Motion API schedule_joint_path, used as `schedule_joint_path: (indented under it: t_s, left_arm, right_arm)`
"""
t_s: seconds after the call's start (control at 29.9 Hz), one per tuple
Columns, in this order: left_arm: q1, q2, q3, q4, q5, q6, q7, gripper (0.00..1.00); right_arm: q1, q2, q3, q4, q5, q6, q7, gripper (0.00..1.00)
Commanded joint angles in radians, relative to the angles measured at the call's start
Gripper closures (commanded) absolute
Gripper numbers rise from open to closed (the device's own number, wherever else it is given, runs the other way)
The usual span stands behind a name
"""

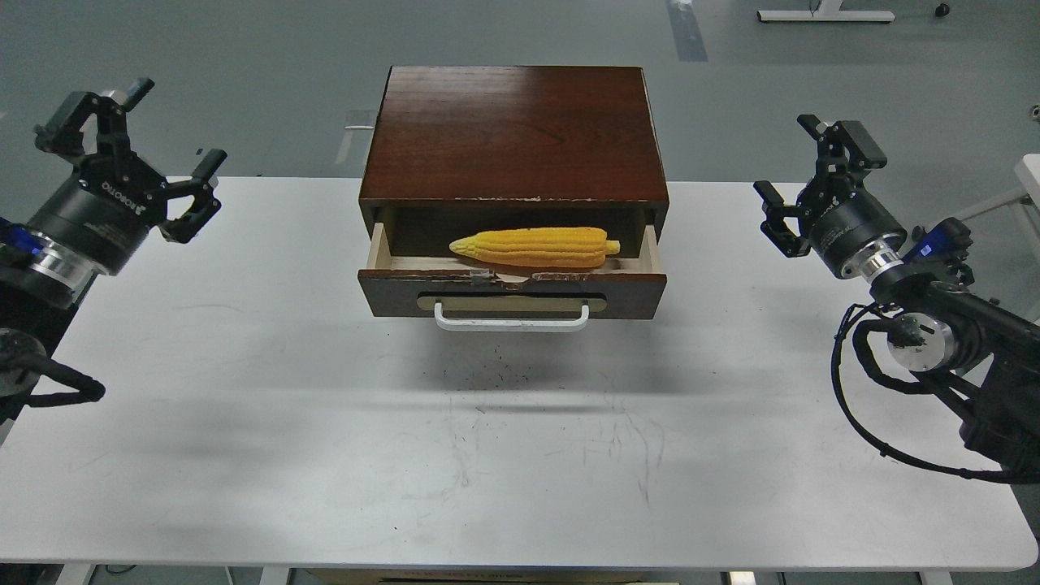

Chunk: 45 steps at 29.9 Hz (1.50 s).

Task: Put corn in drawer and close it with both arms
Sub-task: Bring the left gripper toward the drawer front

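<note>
The yellow corn [534, 246] lies lengthwise inside the drawer [512, 294], which stands pulled partly out of the dark wooden cabinet [513, 134]. The drawer's white bar handle [511, 318] faces me. My left gripper [130, 138] is open and empty, held above the table's far left, well apart from the cabinet. My right gripper [812, 175] is open and empty, held above the table's far right, about level with the drawer.
The white table [520, 439] carries only the cabinet at its back middle. Black cables hang from my right arm [934, 341] at the right edge. Grey floor lies beyond the table's back edge.
</note>
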Motion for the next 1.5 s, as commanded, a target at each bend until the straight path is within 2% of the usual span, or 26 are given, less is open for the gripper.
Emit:
schedule_joint_path:
  t_s: [0.0, 0.13, 0.23, 0.33, 0.37, 0.4, 0.43, 0.47, 0.53, 0.6, 0.63, 0.8, 0.87, 1.04, 1.2, 1.27, 1.37, 1.47]
  left_arm:
    - [-0.120, 0.036, -0.001, -0.018, 0.095, 0.000, -0.003, 0.02]
    - [-0.189, 0.073, 0.001, -0.133, 0.163, 0.000, -0.002, 0.04]
    - [-0.198, 0.100, -0.002, -0.282, 0.281, 0.000, -0.003, 0.08]
    - [-0.200, 0.103, -0.025, -0.374, 0.423, 0.000, -0.003, 0.16]
    - [-0.198, 0.102, -0.042, -0.417, 0.503, 0.000, -0.005, 0.21]
    - [-0.197, 0.099, -0.047, -0.460, 0.575, 0.000, -0.006, 0.35]
    - [-0.194, 0.097, -0.047, -0.483, 0.607, 0.000, -0.006, 0.42]
    - [-0.189, 0.097, -0.042, -0.530, 0.658, 0.000, -0.009, 0.54]
    - [-0.186, 0.097, -0.031, -0.577, 0.698, 0.000, -0.011, 0.66]
    - [-0.163, 0.091, -0.015, -0.644, 0.765, 0.000, -0.011, 0.91]
    - [-0.151, 0.088, -0.008, -0.655, 0.779, 0.000, -0.011, 0.99]
    - [-0.070, 0.041, 0.028, -0.680, 0.894, 0.000, -0.009, 1.00]
    - [0.019, 0.013, 0.039, -0.680, 0.950, 0.000, -0.009, 1.00]
    - [0.143, -0.045, 0.042, -0.674, 1.040, 0.000, 0.004, 1.00]
    - [0.234, -0.068, 0.044, -0.641, 1.093, 0.000, 0.055, 1.00]
    - [0.266, -0.102, 0.042, -0.622, 1.099, 0.000, 0.104, 1.00]
    - [0.271, -0.137, 0.042, -0.565, 1.114, 0.000, 0.151, 1.00]
    - [0.271, -0.157, 0.042, -0.534, 1.132, 0.000, 0.168, 1.00]
  right_arm:
    - [0.002, -0.003, -0.001, -0.002, -0.002, -0.002, 0.000, 0.00]
    - [0.000, -0.007, -0.006, -0.002, -0.004, -0.002, 0.000, 0.00]
    - [0.000, -0.009, -0.006, -0.003, -0.005, -0.002, 0.000, 0.00]
    - [-0.001, -0.009, -0.008, -0.003, -0.013, -0.004, 0.000, 0.00]
    - [-0.001, -0.009, -0.014, -0.002, -0.014, -0.004, 0.000, 0.00]
    - [-0.001, -0.010, -0.026, -0.002, -0.014, -0.004, 0.000, 0.00]
    - [-0.001, -0.010, -0.032, -0.002, -0.014, -0.004, 0.000, 0.00]
    - [-0.001, -0.010, -0.040, -0.002, -0.014, -0.004, 0.000, 0.00]
    - [-0.001, -0.012, -0.041, -0.002, -0.014, -0.004, 0.000, 0.00]
    - [-0.003, -0.013, -0.041, -0.002, -0.014, -0.004, 0.000, 0.00]
    - [-0.003, -0.013, -0.041, -0.002, -0.014, -0.004, 0.000, 0.00]
    - [-0.008, -0.013, -0.049, -0.002, -0.014, -0.004, 0.000, 0.00]
    - [-0.009, -0.015, -0.049, -0.002, -0.014, -0.006, 0.000, 0.00]
    - [-0.011, -0.025, -0.049, 0.000, -0.014, -0.006, 0.000, 0.00]
    - [-0.015, -0.030, -0.049, 0.000, -0.014, -0.006, 0.000, 0.00]
    - [-0.017, -0.033, -0.051, 0.000, -0.014, -0.006, 0.000, 0.00]
    - [-0.020, -0.035, -0.051, 0.000, -0.014, -0.006, 0.000, 0.00]
    - [-0.020, -0.035, -0.051, 0.001, -0.014, -0.006, 0.000, 0.00]
